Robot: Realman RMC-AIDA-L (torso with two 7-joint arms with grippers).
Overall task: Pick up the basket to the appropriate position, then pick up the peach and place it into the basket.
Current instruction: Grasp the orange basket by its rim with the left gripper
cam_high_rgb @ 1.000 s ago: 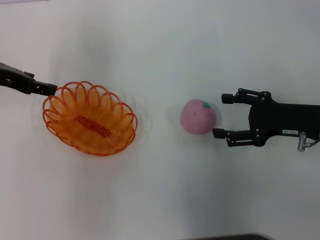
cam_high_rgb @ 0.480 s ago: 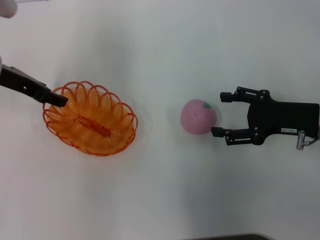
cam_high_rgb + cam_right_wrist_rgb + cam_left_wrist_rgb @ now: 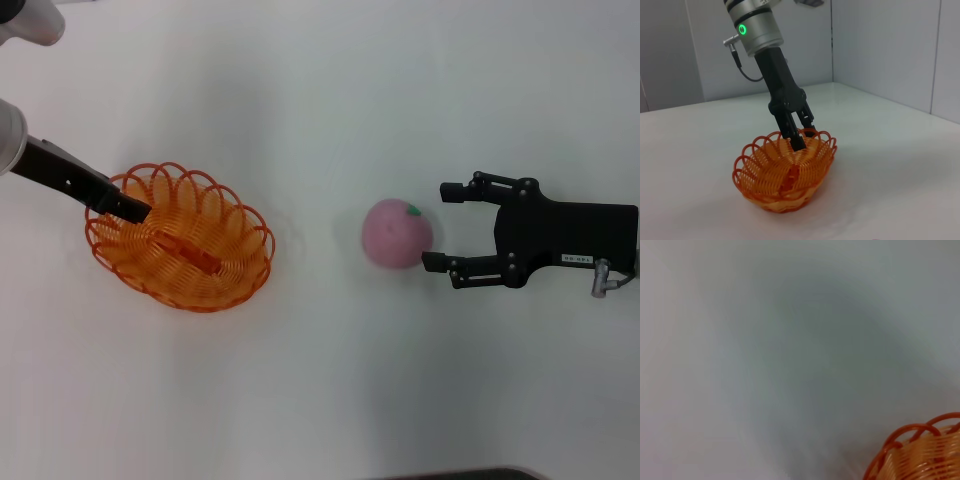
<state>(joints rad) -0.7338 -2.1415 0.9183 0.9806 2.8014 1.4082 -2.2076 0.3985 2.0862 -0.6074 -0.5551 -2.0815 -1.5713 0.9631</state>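
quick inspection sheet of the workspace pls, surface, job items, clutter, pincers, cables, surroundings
surface: plain white table, no marks seen
basket: orange looped wire, upright on the table on the robot's left, nothing in it
peach: pink, green spot on top, on the table right of the basket, apart from it
clutter: nothing seen
left pincer: tilted down over the basket's far-left rim, one finger inside, one outside
right pincer: open, tilted down, just right of the peach, not gripping it
cables: thin cable on the left wrist
surroundings: grey wall panels behind the table
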